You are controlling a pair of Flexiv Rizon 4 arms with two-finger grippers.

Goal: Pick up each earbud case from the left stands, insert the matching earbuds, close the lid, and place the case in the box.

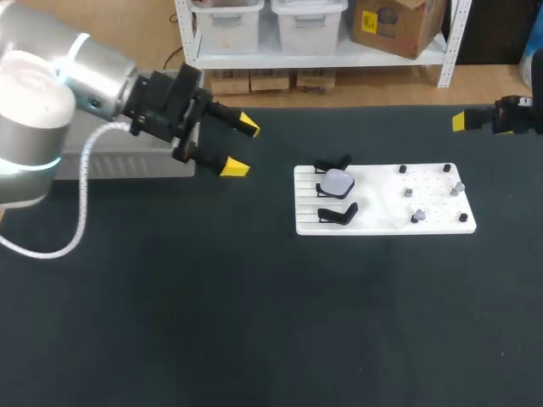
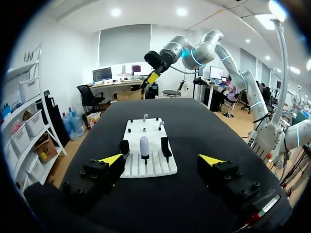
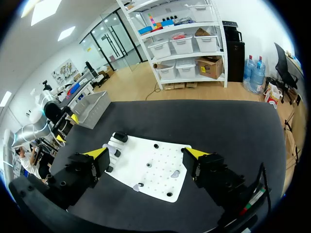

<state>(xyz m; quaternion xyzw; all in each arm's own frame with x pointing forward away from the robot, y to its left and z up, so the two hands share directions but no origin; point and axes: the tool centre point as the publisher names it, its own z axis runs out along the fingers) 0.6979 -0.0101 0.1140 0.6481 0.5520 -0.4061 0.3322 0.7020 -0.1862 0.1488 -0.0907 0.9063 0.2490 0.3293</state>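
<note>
A white board (image 1: 373, 214) lies right of the table's middle. Black stands (image 1: 338, 214) line its left part, and one pale earbud case (image 1: 337, 182) rests on the middle stand. Small grey earbuds (image 1: 417, 217) sit among pegs on its right part. My left gripper (image 1: 240, 146) hangs open above the table, left of the board and apart from it. In the left wrist view the case (image 2: 144, 145) stands ahead between the open fingers of that gripper (image 2: 161, 159). My right gripper (image 3: 146, 153) is open, above the table off the board's right end, and shows at the head view's far right edge (image 1: 496, 117).
A grey box (image 1: 127, 163) stands at the table's back left, partly hidden by my left arm; it also shows in the right wrist view (image 3: 92, 108). Dark tabletop surrounds the board on all sides.
</note>
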